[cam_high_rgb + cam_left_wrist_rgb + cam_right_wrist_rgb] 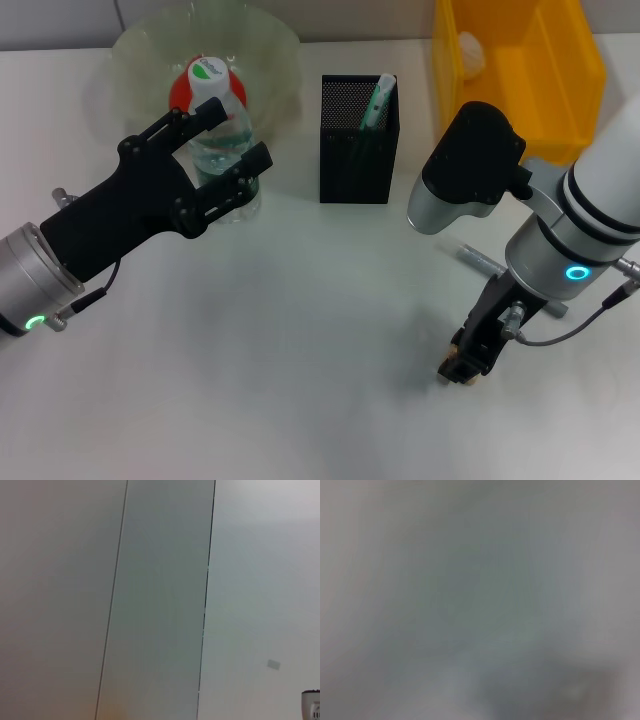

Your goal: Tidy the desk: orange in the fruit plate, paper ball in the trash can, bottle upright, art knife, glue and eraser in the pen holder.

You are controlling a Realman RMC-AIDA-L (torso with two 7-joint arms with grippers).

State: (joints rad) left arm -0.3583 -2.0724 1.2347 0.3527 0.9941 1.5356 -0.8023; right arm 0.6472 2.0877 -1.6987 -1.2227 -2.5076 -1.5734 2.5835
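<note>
A clear bottle (228,140) with a white cap stands upright in front of the glass fruit plate (270,60). My left gripper (238,135) is shut on it, one finger on each side. The orange (183,92) lies in the plate behind the bottle. The black mesh pen holder (358,150) holds a green and white stick (378,102). A white paper ball (470,50) lies in the yellow trash can (560,80). A grey pen-like thing (480,258) lies on the table, partly hidden by my right arm. My right gripper (465,365) points down at the table's front right.
The white table (300,350) spreads out in front of the pen holder. The left wrist view shows only wall panels (160,600). The right wrist view is a grey blur.
</note>
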